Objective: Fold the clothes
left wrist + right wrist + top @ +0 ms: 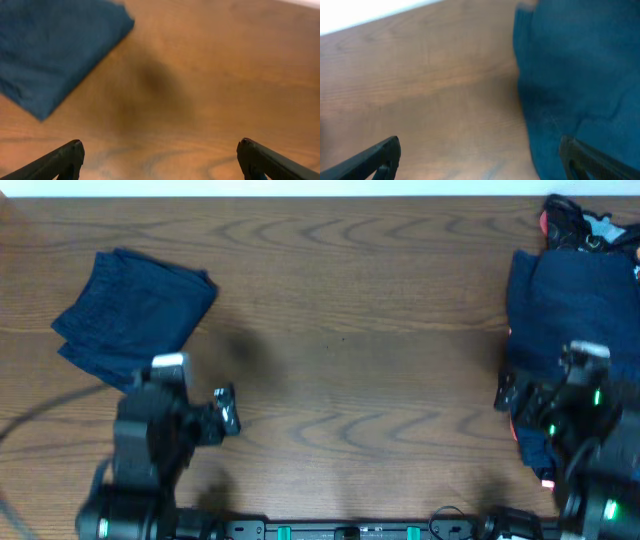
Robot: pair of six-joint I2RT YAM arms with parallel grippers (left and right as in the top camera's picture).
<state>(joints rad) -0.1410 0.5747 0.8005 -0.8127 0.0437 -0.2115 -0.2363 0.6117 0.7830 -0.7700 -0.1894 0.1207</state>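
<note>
A folded cloth (pixel 135 315), dark navy, lies on the table (pixel 360 330) at the far left, a neat block turned at a slant, with its near edge just beside the left arm (pixel 150 440). The arm is raised at the front edge, close to the cloth but not on it as far as I can tell from above.

From the left wrist, the left fingers (pixel 60 162) are spread wide, one black tip at each lower corner, with only bare wood between them. They grip nothing. The cloth fills the upper left corner of that view, well ahead of the tips and off to their left. A soft shadow (pixel 155 85) falls on the wood beside its corner.

Across the table on the right edge is a pile (pixel 570 300) of navy cloth, loose and unfolded, running from the back of the table down toward the right arm (pixel 590 440), which covers its near end. A pink-red piece (pixel 548 222) mixed with black sits at the back corner just behind the pile, touching it. A little more pink shows at the pile's near edge by the arm.

From the right wrist, the right fingers (pixel 375 160) are also spread apart and hold nothing. One tip is over bare wood, the other over the navy pile, whose edge runs down between them. Whether that tip touches the cloth I cannot tell.

The middle of the table is wood grain.
</note>
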